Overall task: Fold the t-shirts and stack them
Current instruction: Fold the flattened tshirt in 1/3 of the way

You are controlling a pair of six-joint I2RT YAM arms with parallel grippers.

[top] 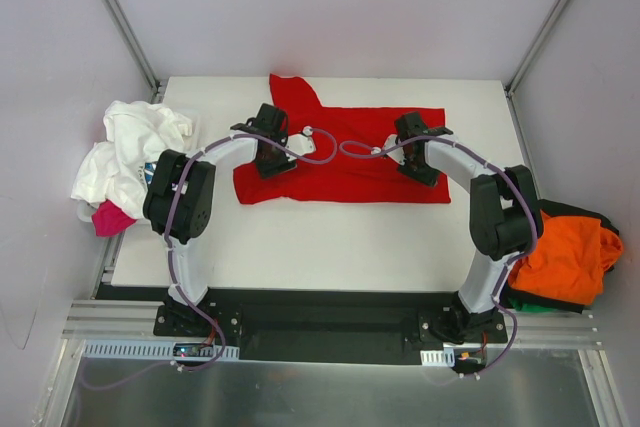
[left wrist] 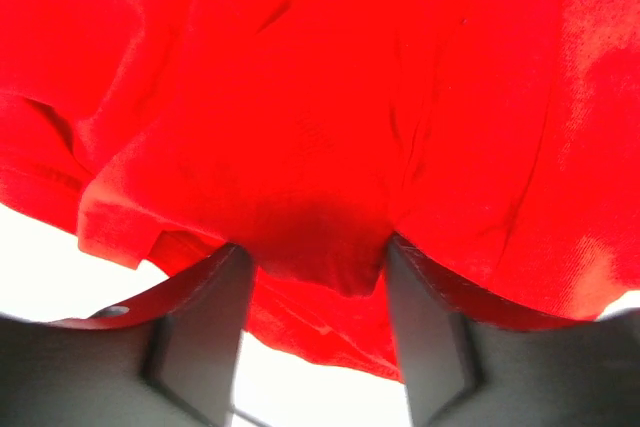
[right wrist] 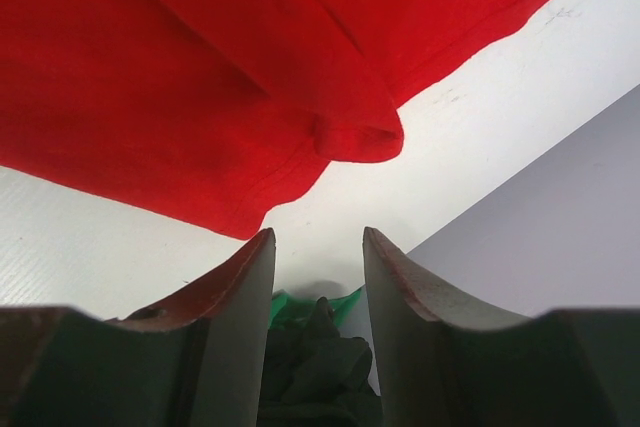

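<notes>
On the table point(top: 330, 247), far half: red t-shirt point(top: 345, 172), spread out, one sleeve poking toward the back. Over its left part, left gripper point(left wrist: 315, 267), jaws half apart around a bulging red fold; firm pinch or not, cannot tell. By its right hem, right gripper point(right wrist: 318, 247), narrowly parted, empty. Best bet: seat both pinches securely first, then lift together, level, and fold evenly without dragging.

The left arm point(top: 185, 197) and right arm point(top: 497, 215) rise from the bottom of the overhead frame and arch inward. The left gripper point(top: 270, 155), centre-left, points down, its fingers point(left wrist: 215, 297) flanking a bunched fold of the red t-shirt point(left wrist: 320, 127). The right gripper point(top: 418, 159), centre-right, has parted jaws with nothing between them.
</notes>
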